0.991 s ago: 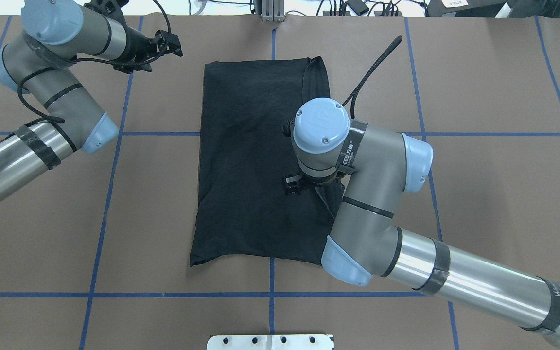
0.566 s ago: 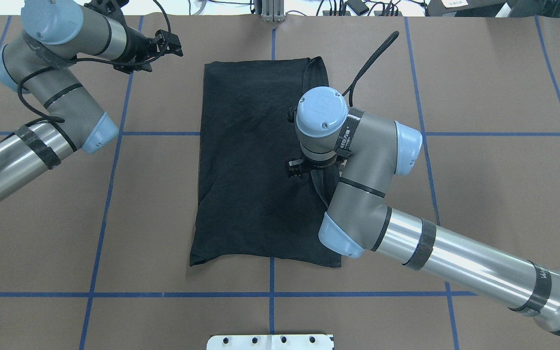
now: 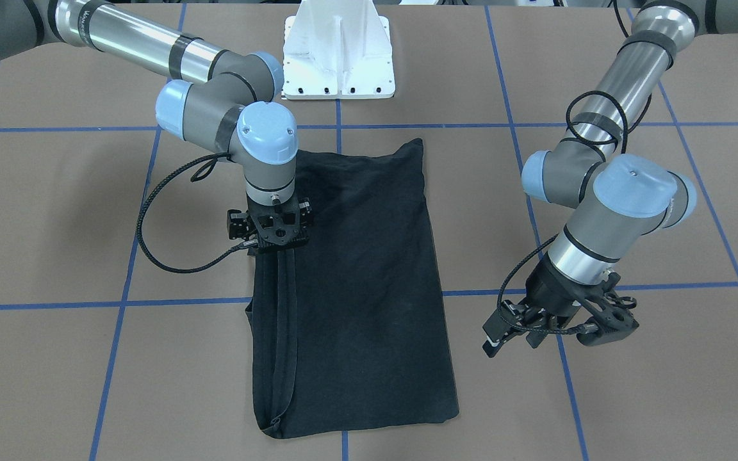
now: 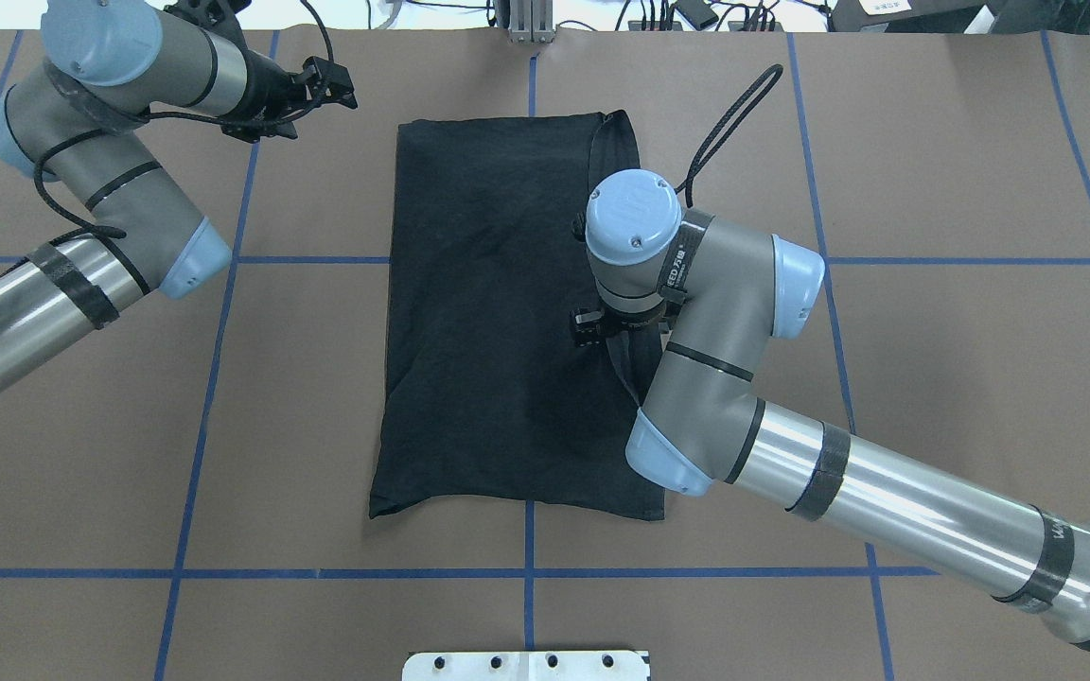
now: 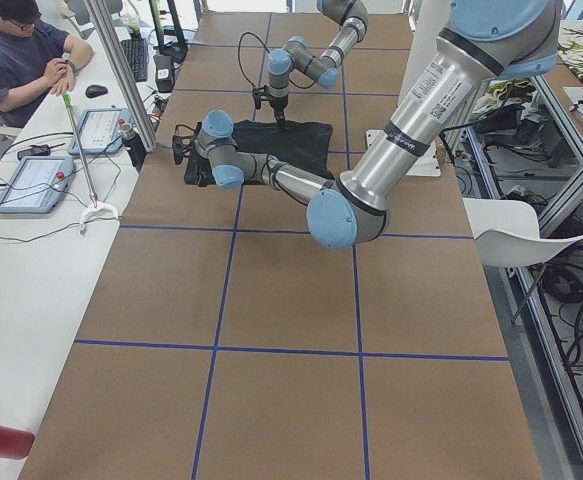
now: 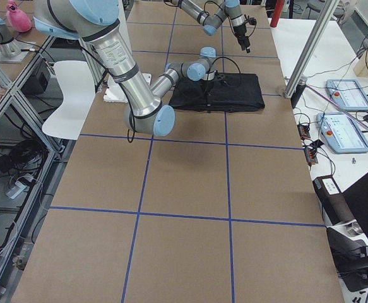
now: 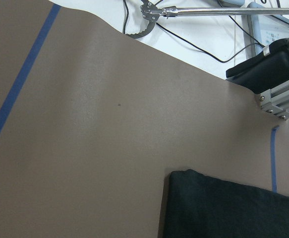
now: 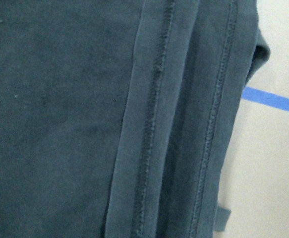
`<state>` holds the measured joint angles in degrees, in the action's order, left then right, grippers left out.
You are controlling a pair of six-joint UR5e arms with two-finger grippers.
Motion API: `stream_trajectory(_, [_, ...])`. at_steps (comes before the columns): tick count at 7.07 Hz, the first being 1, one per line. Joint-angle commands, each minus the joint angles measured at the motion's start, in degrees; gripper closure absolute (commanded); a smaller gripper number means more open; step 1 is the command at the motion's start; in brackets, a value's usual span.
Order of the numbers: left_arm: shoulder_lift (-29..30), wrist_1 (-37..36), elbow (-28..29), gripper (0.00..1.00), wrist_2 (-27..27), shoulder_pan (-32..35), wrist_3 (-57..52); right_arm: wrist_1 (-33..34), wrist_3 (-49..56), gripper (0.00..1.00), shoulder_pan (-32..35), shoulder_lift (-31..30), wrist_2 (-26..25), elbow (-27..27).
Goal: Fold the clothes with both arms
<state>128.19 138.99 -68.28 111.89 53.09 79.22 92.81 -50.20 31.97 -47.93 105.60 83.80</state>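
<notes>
T-shirt (image 4: 498, 312) lies folded at mid-table; right arm (image 4: 886, 501) has shifted toward the far edge

The brown paper-covered table (image 4: 933, 142), taped with a blue grid, is occupied at its middle by the black T-shirt. It is laid flat as a long folded rectangle, with stitched hems stacked along its right side. Against the frame of a second ago, the cloth is seen to lie as it did.

The right arm is bent over that hemmed side. Its wrist has been carried a little toward the table's far edge, and the shirt's near right corner, then hidden under the elbow, is now uncovered. The left arm (image 4: 25, 303) is held off the shirt's far left corner, unchanged.

The right gripper (image 3: 274, 248) is pointed straight down onto the hems; its fingers are spread, not pinching cloth. The left gripper (image 3: 503, 331) is held above bare table, clear of the cloth, and its fingers are likewise spread.
</notes>
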Motion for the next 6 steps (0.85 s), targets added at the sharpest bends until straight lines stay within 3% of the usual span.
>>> stream_trajectory(1, [0.0,0.0,0.0,0.00,0.0,0.0,0.1,2.0,-0.1,0.00,-1.4,0.1,0.1,0.3])
stream_trajectory(6, [0.1,0.1,-0.2,0.00,0.0,0.0,0.2,4.2,0.3,0.00,0.7,-0.9,1.2,0.4])
